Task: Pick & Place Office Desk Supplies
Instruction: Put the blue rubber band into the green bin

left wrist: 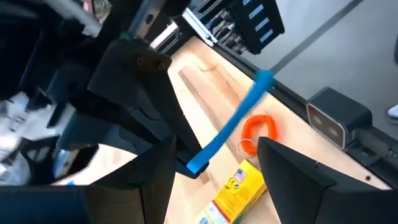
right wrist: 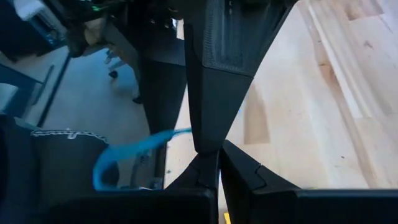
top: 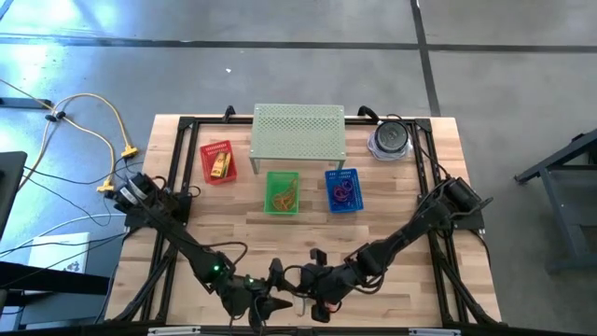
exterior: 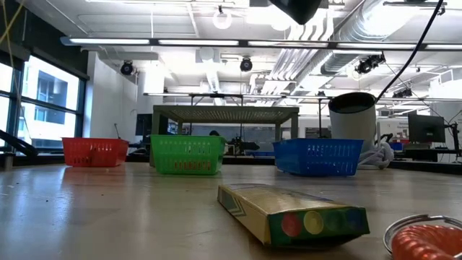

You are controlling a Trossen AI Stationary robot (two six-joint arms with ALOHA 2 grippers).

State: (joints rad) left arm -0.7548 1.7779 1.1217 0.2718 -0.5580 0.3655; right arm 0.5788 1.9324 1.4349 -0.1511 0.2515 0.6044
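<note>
Item: blue band [left wrist: 231,124], a thin, flat, flexible strip of bright blue, curving loosely. One end was held in the right gripper's fingertips; the other stuck out free. In the right wrist view the same band showed as a slack blue loop beside that gripper's fingers. It hung above the front edge of the table [top: 392,201], between the two grippers.

Item: orange coil [left wrist: 260,129], a small springy spiral loop with a metal ring at one end, lying on the table just beside the crayon box [left wrist: 236,193].

Item: crayon box, a yellow rectangular card packet lying flat on the wood; the low view showed green sides and coloured dots on its end.

Left gripper: fingers spread moderately apart, holding nothing.

Right gripper: fingers closed tight together; they pinched one end of the band.

Fixtures: plank table of pale wood; red mesh basket [top: 217,162], green mesh basket [top: 283,192] and blue mesh basket [top: 342,189] in a row, each holding small items; pale green perforated shelf [top: 298,131] behind them.
</note>
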